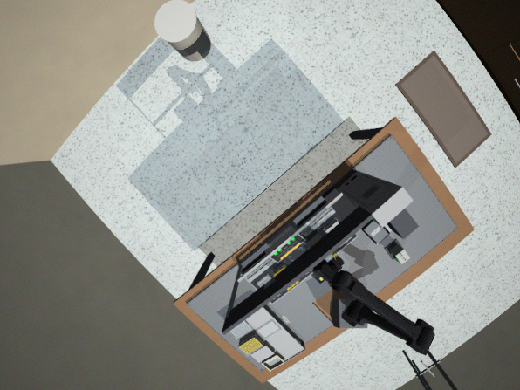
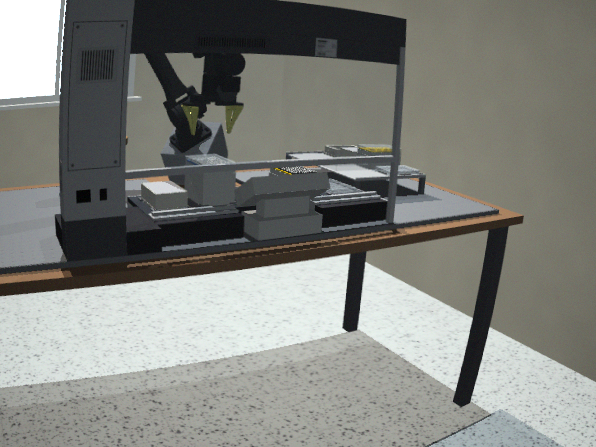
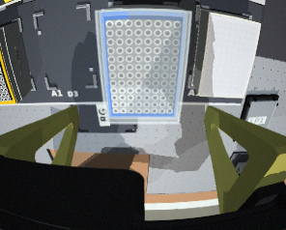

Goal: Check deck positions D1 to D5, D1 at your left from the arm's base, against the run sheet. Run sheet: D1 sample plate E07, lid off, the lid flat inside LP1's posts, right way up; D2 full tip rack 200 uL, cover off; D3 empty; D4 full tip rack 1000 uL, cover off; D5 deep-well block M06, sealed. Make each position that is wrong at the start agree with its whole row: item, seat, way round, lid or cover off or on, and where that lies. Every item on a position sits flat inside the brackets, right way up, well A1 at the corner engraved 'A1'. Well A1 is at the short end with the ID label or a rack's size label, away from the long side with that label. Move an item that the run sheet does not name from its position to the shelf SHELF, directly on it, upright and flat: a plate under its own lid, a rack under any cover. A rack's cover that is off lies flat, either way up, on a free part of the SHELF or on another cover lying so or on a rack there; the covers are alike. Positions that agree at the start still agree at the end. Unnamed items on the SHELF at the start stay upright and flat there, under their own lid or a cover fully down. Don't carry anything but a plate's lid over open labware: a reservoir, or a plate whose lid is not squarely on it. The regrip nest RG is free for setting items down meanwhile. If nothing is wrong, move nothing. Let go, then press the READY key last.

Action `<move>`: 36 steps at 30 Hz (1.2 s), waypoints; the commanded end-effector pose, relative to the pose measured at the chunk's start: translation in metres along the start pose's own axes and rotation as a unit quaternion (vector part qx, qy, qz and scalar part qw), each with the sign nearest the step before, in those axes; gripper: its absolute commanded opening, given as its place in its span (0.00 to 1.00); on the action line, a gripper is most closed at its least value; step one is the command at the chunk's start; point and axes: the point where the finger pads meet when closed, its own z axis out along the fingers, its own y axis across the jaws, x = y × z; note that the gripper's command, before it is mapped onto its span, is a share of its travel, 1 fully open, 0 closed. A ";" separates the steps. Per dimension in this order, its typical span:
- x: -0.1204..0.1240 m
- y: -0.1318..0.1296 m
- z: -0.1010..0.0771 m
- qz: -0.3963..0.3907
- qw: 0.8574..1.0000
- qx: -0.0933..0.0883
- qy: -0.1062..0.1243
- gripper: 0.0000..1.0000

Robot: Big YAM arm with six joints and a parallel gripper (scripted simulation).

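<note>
My gripper (image 3: 141,112) is open and empty, its yellow fingers spread wide. It hangs above and just in front of a blue-rimmed tip rack (image 3: 143,62) with a clear cover on, whose rows of tips show. In the side view the gripper (image 2: 212,114) is well above that rack (image 2: 209,160). The position to the rack's left, engraved D3 (image 3: 67,50), holds nothing inside its brackets. A white sealed block (image 3: 231,56) sits to the rack's right and also shows in the side view (image 2: 164,194). A yellow-rimmed rack (image 3: 5,74) shows at the left edge.
The machine's dark top beam (image 2: 270,29) spans the deck above the gripper, and a grey rail (image 2: 260,163) runs along the front. The shelf (image 2: 357,161) with several flat items and a yellow rack stands at the far end. A small dark nest (image 3: 259,113) lies at the right.
</note>
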 end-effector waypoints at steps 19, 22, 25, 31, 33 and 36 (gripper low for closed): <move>-0.023 -0.012 -0.024 0.016 0.999 -0.003 -0.033 1.00; -0.026 -0.013 -0.019 0.018 0.999 -0.002 -0.034 1.00; -0.010 -0.004 0.002 0.005 1.000 0.000 -0.010 1.00; -0.007 -0.004 0.012 0.003 1.000 0.000 -0.007 1.00; -0.007 -0.003 0.016 0.003 1.000 0.000 -0.007 1.00; -0.007 -0.005 0.017 0.006 1.000 0.000 -0.012 1.00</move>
